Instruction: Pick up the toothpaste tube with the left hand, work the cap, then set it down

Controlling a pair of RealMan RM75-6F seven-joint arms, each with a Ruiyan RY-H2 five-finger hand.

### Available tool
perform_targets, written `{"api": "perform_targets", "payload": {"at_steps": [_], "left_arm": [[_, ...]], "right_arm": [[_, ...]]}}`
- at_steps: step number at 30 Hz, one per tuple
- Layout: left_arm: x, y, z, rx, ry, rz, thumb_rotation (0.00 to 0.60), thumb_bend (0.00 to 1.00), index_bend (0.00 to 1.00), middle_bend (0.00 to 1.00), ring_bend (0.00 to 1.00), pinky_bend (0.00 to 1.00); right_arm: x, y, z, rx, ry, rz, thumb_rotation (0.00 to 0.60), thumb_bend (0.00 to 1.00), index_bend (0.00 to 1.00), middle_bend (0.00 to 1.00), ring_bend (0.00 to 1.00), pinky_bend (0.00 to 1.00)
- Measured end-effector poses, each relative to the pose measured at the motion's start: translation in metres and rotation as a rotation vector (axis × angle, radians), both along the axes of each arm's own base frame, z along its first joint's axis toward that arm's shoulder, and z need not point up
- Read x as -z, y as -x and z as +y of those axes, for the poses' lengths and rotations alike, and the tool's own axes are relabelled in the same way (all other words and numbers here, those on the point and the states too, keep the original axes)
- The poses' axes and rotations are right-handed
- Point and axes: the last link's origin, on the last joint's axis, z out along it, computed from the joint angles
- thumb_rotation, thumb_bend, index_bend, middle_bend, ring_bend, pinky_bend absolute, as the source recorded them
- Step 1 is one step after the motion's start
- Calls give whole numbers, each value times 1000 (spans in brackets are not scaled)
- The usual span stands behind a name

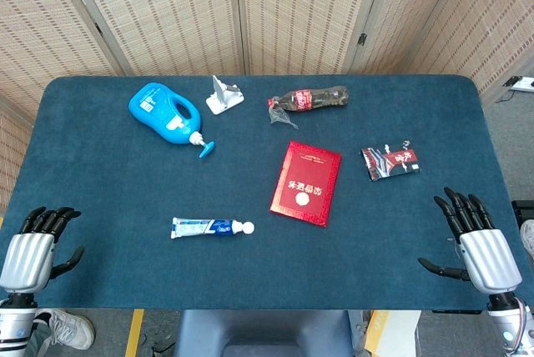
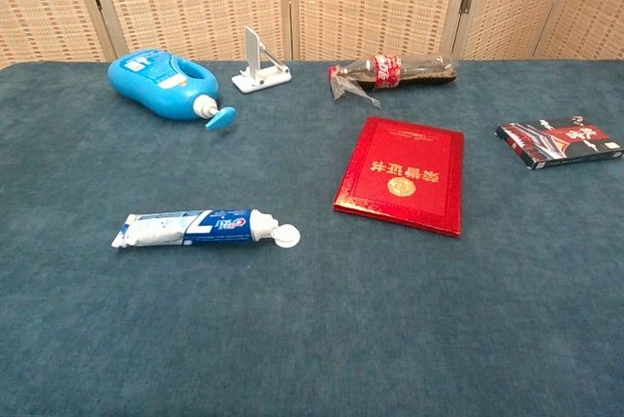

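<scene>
The toothpaste tube [image 1: 210, 227] lies flat on the blue counter [image 1: 100, 165], in the near-left part of it, with its long axis running almost straight left to right. Its white cap [image 1: 246, 228] points toward the robot's right, and the crimped tail end points toward the left. The left hand [image 1: 33, 244] hangs at the near-left corner of the counter, fingers spread and extended, holding nothing. The right hand [image 1: 476, 244] sits at the near-right corner in the same way, fingers apart and empty. Neither hand shows in the chest view, which sees only the counter and the things on it. The tube lies ahead and to the right of the left hand, and its tail is the end closest to that hand. The left hand is clearly the nearer of the two, since the right hand is well apart from the tube, with a red booklet [image 1: 306, 183] lying in the stretch between them. Nothing touches the tube or crowds it. By my reading, the pick-up has not yet begun, and the coming reach would carry the left hand forward and inward to close across the tube's body, leaving the cap end free toward the right hand.
</scene>
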Motion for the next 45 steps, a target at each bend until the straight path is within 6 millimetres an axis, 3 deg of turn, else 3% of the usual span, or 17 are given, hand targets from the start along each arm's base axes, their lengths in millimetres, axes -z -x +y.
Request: {"api": "perform_targets", "payload": {"at_steps": [8,17,30,45], "left_arm": [[2,-4,6,25,24,4,600,307,290,283,262,180],[18,-33,28,140,144,-27,600,307,279,283,262,179],[87,-79,60,236,400,-8,600,307,260,283,262,178],[147,-84,83,144,465,12,600,311,272,283,266,186]], "right_arm": [[-7,-1,3,-6,27,-4,416,0,0,0,0,0],[-14,-6,4,-16,43,-4,416,0,0,0,0,0],[-14,-3,1,-5,32,-8,416,0,0,0,0,0],[-15,1,0,1,28,-21,417,0,0,0,0,0]]}}
